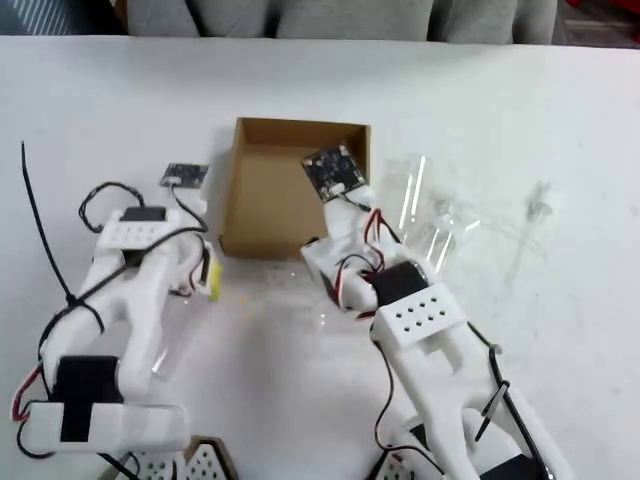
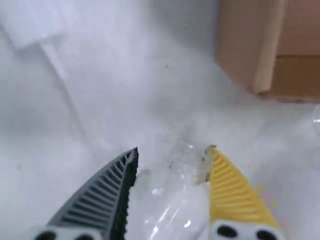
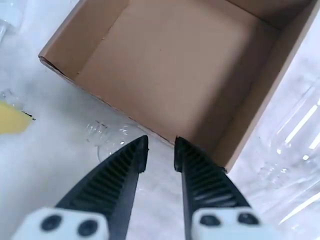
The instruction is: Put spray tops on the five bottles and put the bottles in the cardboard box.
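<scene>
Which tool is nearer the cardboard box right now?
Right. The right tool hangs directly over the near wall of the cardboard box. The left tool sits on the table off the box's corner, apart from it, holding a clear bottle.

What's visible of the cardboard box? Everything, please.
The cardboard box is plain brown board, roughly square, open-topped with no flaps showing and its walls upright. Nothing lies inside it. It sits flat on the white table between the two arms. The right claw hangs over its near wall. A clear bottle lies just outside that wall; whether they touch is unclear.
</scene>
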